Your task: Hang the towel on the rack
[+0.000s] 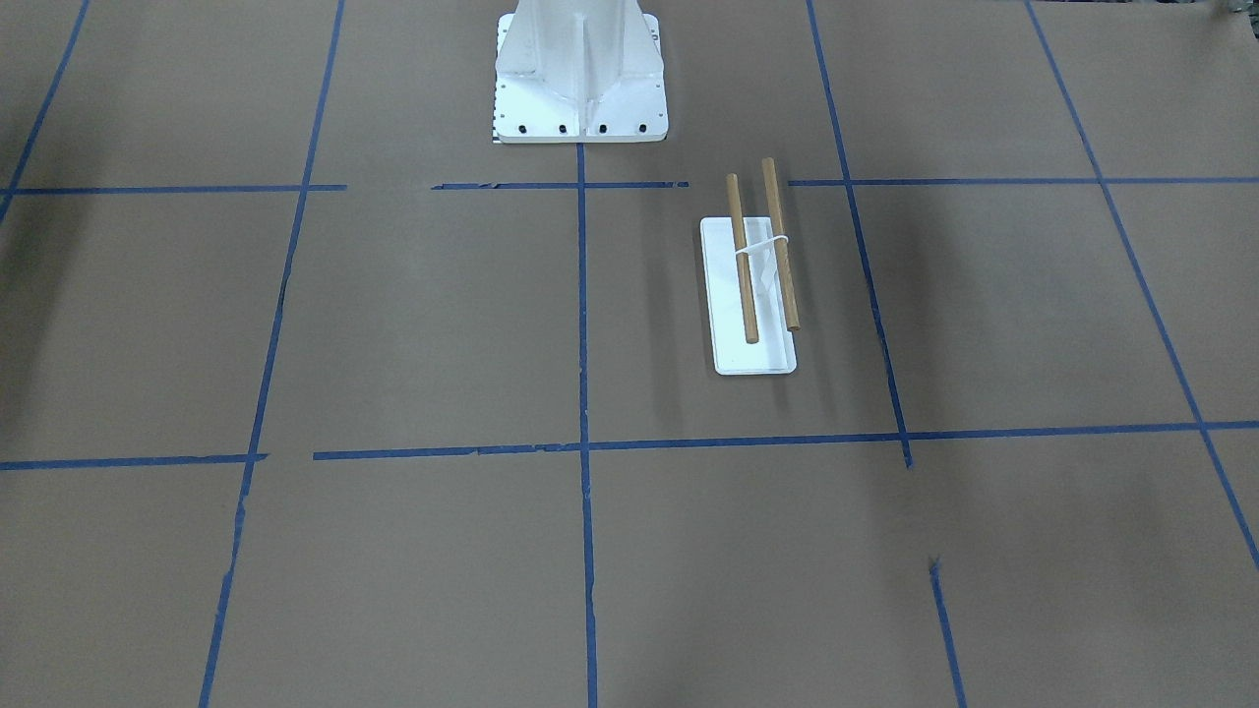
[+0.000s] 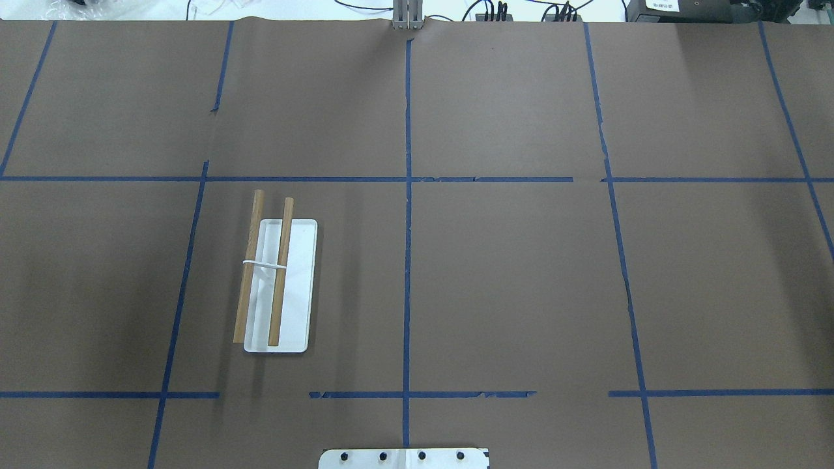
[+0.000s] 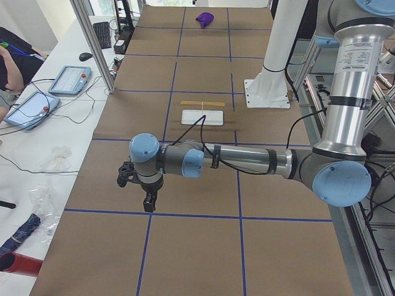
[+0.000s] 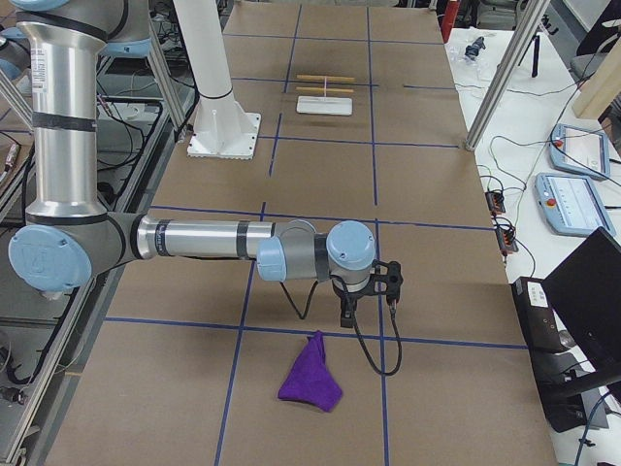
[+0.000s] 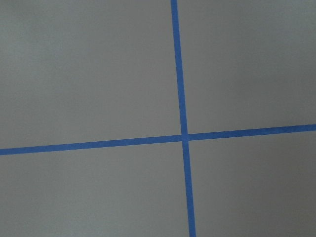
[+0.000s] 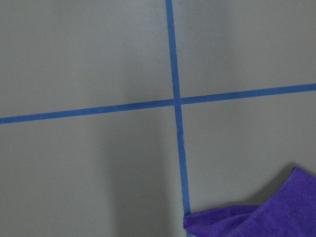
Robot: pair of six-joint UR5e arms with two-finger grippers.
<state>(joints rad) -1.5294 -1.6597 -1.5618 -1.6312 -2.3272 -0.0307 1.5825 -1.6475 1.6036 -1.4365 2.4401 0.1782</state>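
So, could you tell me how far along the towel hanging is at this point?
Nothing looks done yet: the towel lies crumpled on the table, far from the rack, whose two bars are bare. In hand: nothing that shows; the right end effector hovers close beside the towel, the left end effector at the opposite end. Left to do: grasp, carry, drape.

Rack [image 2: 296, 293] sits on the worktop [image 2: 521, 273], on the robot's left half, just out from the pedestal [image 1: 580, 79]. Towel [image 4: 310, 385] lies at the far right end, well apart from it. Right tool [image 4: 370, 307] hangs above the worktop near the towel, on the rack's side; left tool [image 3: 139, 193] hangs over the opposite end
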